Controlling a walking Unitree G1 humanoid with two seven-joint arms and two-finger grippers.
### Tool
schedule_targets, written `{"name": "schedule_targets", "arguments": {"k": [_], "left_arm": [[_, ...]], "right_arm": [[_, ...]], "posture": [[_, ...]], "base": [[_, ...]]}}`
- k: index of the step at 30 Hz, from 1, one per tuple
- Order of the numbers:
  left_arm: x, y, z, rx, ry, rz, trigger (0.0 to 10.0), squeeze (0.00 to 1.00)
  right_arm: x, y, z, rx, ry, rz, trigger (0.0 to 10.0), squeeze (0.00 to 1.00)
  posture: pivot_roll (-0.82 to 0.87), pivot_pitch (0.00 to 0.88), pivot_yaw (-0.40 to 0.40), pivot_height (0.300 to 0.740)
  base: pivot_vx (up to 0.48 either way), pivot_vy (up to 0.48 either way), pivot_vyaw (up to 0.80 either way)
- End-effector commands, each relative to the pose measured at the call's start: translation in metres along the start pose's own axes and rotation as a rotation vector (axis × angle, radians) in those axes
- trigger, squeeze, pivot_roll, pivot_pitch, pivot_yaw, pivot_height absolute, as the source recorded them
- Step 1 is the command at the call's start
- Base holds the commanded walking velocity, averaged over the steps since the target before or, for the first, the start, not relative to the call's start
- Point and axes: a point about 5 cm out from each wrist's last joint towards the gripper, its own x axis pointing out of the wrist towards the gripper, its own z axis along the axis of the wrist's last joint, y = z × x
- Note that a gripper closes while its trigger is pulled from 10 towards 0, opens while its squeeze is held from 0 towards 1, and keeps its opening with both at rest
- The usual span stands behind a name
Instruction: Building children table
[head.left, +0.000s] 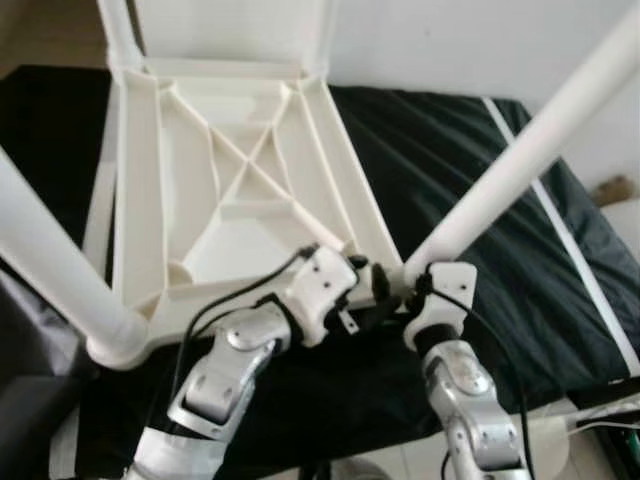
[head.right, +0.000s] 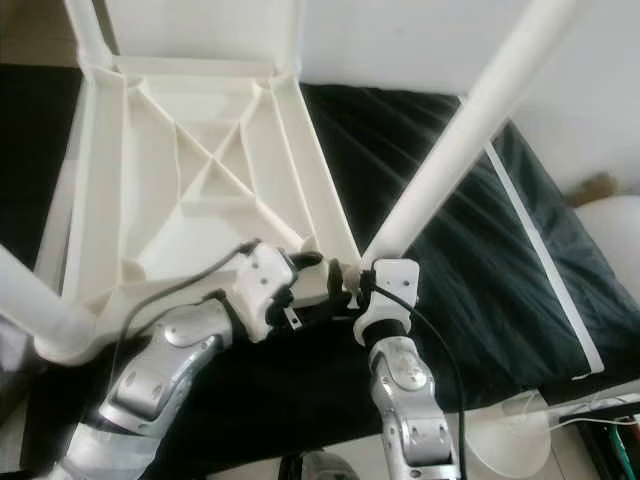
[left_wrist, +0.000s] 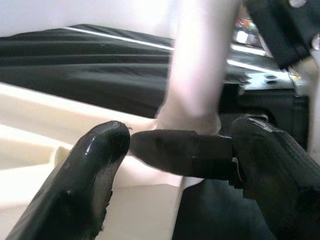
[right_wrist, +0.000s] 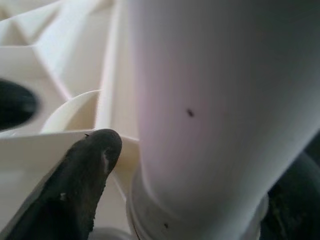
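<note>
A white plastic children's table (head.left: 240, 180) lies upside down on a black cloth, its ribbed underside facing up. The near-right leg (head.left: 520, 160) rises slanted from the corner socket just before me. My right gripper (head.left: 415, 290) is at that leg's base; in the right wrist view its fingers (right_wrist: 90, 165) sit on either side of the leg (right_wrist: 210, 100), open around it. My left gripper (head.left: 385, 290) reaches the same corner from the left. It stands open in the left wrist view, its fingers (left_wrist: 95, 170) apart around a black finger of the right gripper.
Another leg (head.left: 50, 270) stands in the near-left corner, close to my left arm. Two more legs (head.left: 120, 30) rise at the far corners by the white wall. The black cloth (head.left: 480, 200) spreads to the right. A white round object and cables (head.right: 530, 430) lie on the floor at lower right.
</note>
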Motion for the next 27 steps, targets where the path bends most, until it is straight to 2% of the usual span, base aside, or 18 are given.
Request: {"name": "schedule_targets", "arguments": {"k": [1,3,6,8,9,10,11,15,17,18,20,25,27], "left_arm": [[0.004,0.003,-0.003,0.036,0.025,0.058,10.0,0.00],[0.004,0.003,-0.003,0.036,0.025,0.058,10.0,0.00],[0.005,0.006,-0.001,0.071,0.021,0.031,10.0,0.00],[0.004,0.007,0.000,0.079,0.019,0.023,10.0,0.00],[0.001,0.007,0.000,0.091,0.016,0.013,10.0,0.00],[0.001,0.007,0.000,0.091,0.016,0.013,10.0,0.00],[0.000,0.007,0.001,0.096,0.012,0.003,10.0,0.00],[-0.006,0.008,-0.002,0.065,0.022,-0.060,10.0,0.00],[-0.014,0.007,-0.005,0.053,0.029,-0.137,10.0,0.00],[-0.014,0.007,-0.005,0.053,0.029,-0.137,10.0,0.00],[-0.022,0.004,-0.009,0.040,0.058,-0.217,10.0,0.00],[-0.029,-0.006,-0.014,0.059,0.108,-0.325,10.0,0.00],[-0.030,-0.008,-0.015,0.066,0.107,-0.330,10.0,0.00]], "right_arm": [[-0.007,-0.014,-0.006,-0.011,0.031,0.051,10.0,1.00],[-0.007,-0.014,-0.006,-0.011,0.031,0.051,10.0,1.00],[-0.005,-0.034,-0.001,-0.063,0.024,0.139,10.0,1.00],[-0.005,-0.039,0.000,-0.080,0.026,0.172,10.0,1.00],[-0.005,-0.043,0.001,-0.095,0.027,0.213,10.0,0.42],[-0.005,-0.043,0.001,-0.095,0.027,0.213,10.0,0.42],[-0.007,-0.045,0.003,-0.103,0.032,0.254,10.0,0.00],[-0.010,-0.052,0.005,-0.130,0.054,0.332,10.0,0.00],[-0.015,-0.063,0.009,-0.150,0.084,0.394,10.0,0.00],[-0.015,-0.063,0.009,-0.150,0.084,0.394,10.0,0.00],[-0.018,-0.074,0.015,-0.197,0.114,0.436,10.0,0.00],[-0.013,-0.087,0.024,-0.270,0.138,0.501,10.0,0.00],[-0.010,-0.089,0.026,-0.296,0.141,0.518,10.0,0.00]], "posture": [[0.02,0.078,-0.126,0.740],[0.02,0.078,-0.126,0.740],[0.02,0.018,-0.092,0.740],[0.02,0.018,-0.092,0.740],[0.02,0.008,-0.085,0.740],[0.02,0.008,-0.085,0.740],[0.01,0.000,-0.078,0.740],[0.00,0.000,-0.069,0.740],[-0.02,0.000,-0.056,0.740],[-0.02,0.000,-0.056,0.740],[-0.03,0.000,-0.036,0.740],[-0.04,0.000,-0.039,0.740],[-0.04,0.000,-0.039,0.740]], "base": [[0.000,0.000,0.00],[0.000,0.000,0.00],[0.000,0.000,0.00],[0.000,0.000,0.00],[0.000,0.000,0.00],[0.000,0.000,0.00],[0.000,0.000,0.00],[0.000,0.000,0.00],[0.000,0.000,0.00],[0.000,0.000,0.00],[0.000,0.000,0.00],[0.000,0.000,0.00],[0.000,0.000,0.00]]}}
